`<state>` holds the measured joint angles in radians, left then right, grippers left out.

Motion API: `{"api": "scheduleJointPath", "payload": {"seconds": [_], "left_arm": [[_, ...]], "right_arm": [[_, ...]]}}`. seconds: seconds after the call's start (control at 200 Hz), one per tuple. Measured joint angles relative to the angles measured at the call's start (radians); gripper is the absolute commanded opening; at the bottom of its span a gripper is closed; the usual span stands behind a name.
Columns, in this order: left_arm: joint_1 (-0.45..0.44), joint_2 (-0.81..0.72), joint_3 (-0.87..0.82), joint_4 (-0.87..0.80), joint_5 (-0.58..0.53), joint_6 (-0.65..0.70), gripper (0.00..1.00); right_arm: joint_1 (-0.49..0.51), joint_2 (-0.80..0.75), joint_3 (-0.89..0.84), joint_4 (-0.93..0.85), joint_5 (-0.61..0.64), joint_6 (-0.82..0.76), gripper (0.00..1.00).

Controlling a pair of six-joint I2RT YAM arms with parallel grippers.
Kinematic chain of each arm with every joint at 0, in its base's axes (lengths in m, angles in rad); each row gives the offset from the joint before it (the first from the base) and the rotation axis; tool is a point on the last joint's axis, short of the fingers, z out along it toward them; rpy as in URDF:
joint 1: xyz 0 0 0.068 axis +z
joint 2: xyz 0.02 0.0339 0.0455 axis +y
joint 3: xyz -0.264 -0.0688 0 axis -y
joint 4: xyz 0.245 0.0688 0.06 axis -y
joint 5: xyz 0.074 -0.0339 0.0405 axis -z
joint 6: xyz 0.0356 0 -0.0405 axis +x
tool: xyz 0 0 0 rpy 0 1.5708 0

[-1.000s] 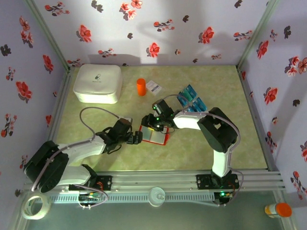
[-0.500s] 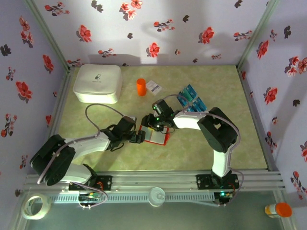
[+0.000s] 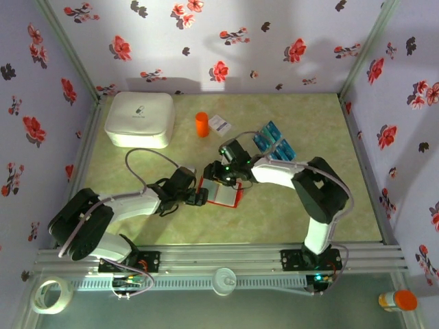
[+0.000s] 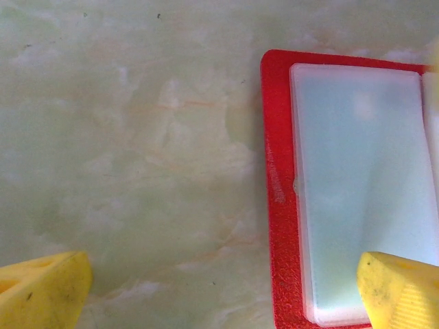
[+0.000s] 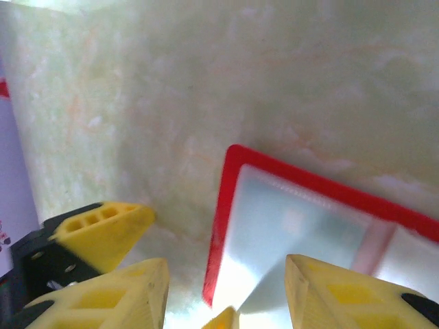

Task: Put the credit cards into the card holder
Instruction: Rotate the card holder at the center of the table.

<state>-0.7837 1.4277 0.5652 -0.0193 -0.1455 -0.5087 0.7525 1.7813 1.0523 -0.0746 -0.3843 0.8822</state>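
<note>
The red card holder (image 3: 223, 195) lies open and flat on the table, its pale pockets facing up. Blue and teal credit cards (image 3: 273, 142) lie in a loose group behind and to its right. My left gripper (image 3: 200, 197) sits low at the holder's left edge, open wide. In the left wrist view its yellow fingertips (image 4: 41, 291) straddle the card holder's red border (image 4: 278, 205). My right gripper (image 3: 223, 181) hovers over the holder's far left corner. In the right wrist view the right gripper (image 5: 226, 295) is open above the card holder's red corner (image 5: 226, 199), holding nothing.
A big white rounded box (image 3: 139, 118) stands at the back left. An orange cylinder (image 3: 201, 124) and a white paper card (image 3: 219, 123) are behind the holder. Floral walls close in the table on three sides. A tape roll (image 3: 51, 293) lies outside the front rail.
My left arm has shifted only slightly, its gripper staying at the holder's left edge. The right gripper has barely shifted.
</note>
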Motion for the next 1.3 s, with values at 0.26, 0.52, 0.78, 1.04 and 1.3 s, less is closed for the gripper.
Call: {"api": "scheduleJointPath", "payload": {"seconds": [0.26,0.52,0.78,1.04,1.3], "left_arm": [[0.0,0.0,0.0,0.0,-0.001,0.0,1.0],[0.0,0.0,0.0,0.0,-0.001,0.0,1.0],[0.0,0.0,0.0,0.0,-0.002,0.0,1.0],[0.0,0.0,0.0,0.0,-0.002,0.0,1.0],[0.0,0.006,0.0,0.005,-0.005,-0.001,1.0]], "right_arm": [[0.0,-0.255,-0.074,-0.189,0.176,-0.117,0.5],[0.0,-0.312,-0.221,-0.324,0.307,-0.157,0.5],[0.0,-0.261,-0.237,-0.315,0.319,-0.171,0.26],[-0.036,-0.236,-0.217,-0.321,0.333,-0.217,0.03],[-0.059,-0.229,-0.159,-0.324,0.329,-0.25,0.32]]}}
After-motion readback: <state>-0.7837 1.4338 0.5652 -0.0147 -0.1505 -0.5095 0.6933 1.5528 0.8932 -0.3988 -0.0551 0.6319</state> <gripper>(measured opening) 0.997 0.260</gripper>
